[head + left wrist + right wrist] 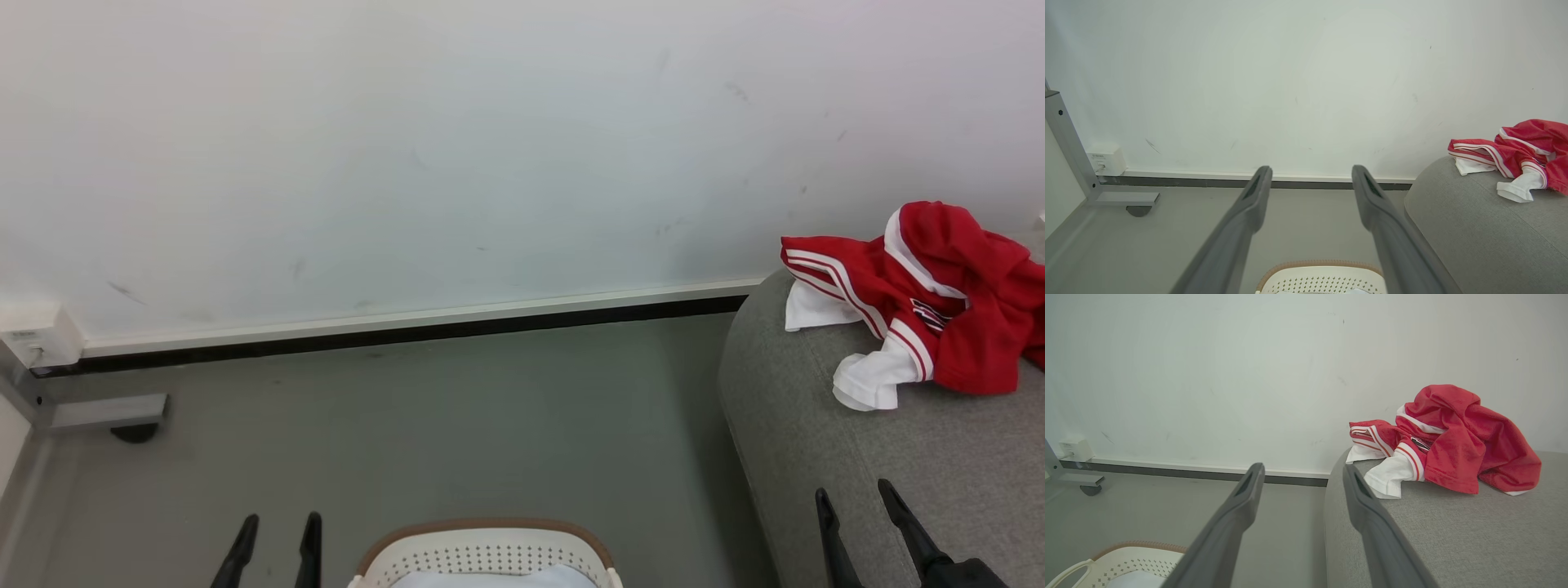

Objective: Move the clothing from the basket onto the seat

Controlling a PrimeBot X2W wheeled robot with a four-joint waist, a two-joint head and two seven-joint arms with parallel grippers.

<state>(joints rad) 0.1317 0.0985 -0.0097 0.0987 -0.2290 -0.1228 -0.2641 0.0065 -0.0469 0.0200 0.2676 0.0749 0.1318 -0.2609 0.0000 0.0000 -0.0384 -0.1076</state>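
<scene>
Head view: left claw (282,523) at 7 o'clock and right claw (853,490) at 5 o'clock, both released and empty. Basket (490,543) at 6 o'clock. Clothing (955,310) lies bunched on the seat (816,457) at 3 o'clock. Judged light, limp and probably slippery; pinch a raised fold.

The clothing (971,343) is soft red and white cloth with a slight sheen. The seat (816,457) wears matt grey woven fabric, faintly rough. The basket (482,559) is smooth cream plastic; its brown rim band looks textured. The floor (490,425) is smooth and matt.
</scene>
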